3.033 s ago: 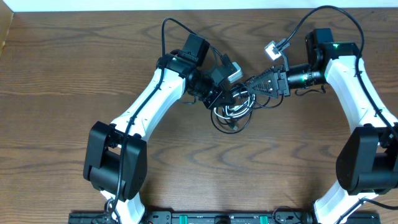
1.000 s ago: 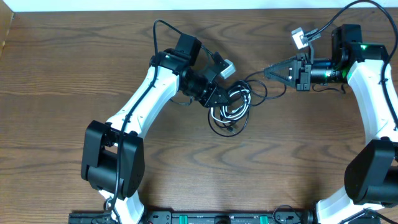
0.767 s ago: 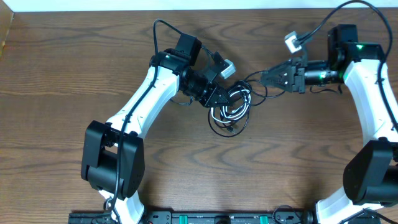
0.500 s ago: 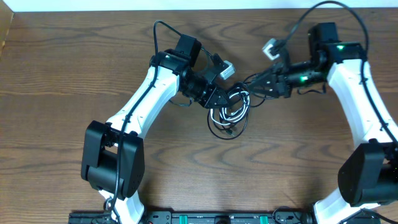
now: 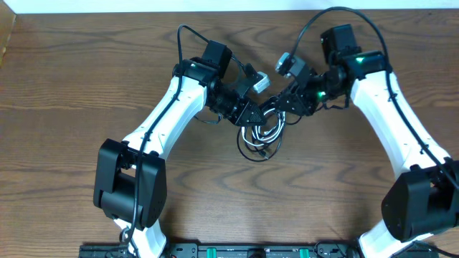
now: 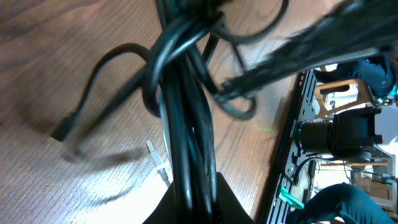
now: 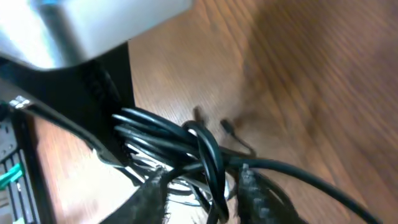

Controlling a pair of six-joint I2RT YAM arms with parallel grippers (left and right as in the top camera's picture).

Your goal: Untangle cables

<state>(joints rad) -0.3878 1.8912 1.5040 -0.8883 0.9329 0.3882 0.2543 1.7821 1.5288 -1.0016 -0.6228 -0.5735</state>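
Wood-grain table (image 5: 72,107), brown, matte. Left arm (image 5: 172,107): white shell, black joints, reaching in from lower left toward centre. Left gripper (image 5: 247,115) clamped tight on cables (image 5: 259,137), thin glossy black cords bunched into one thick strand; in left wrist view, running straight into the pinched fingertips (image 6: 230,208). Below the grip, loose round loops of black hanging above the wood, w/ a thin white cord (image 5: 269,129) coiled among them, small plug ends dangling nearby. Just right of the bundle, right gripper (image 5: 283,102), jaws part-way apart, nothing gripped: in right wrist view, fingers (image 7: 149,193) straddling a black strand, gap either side. Right arm (image 5: 387,107) white too, coming in from lower right, approx mirroring the left
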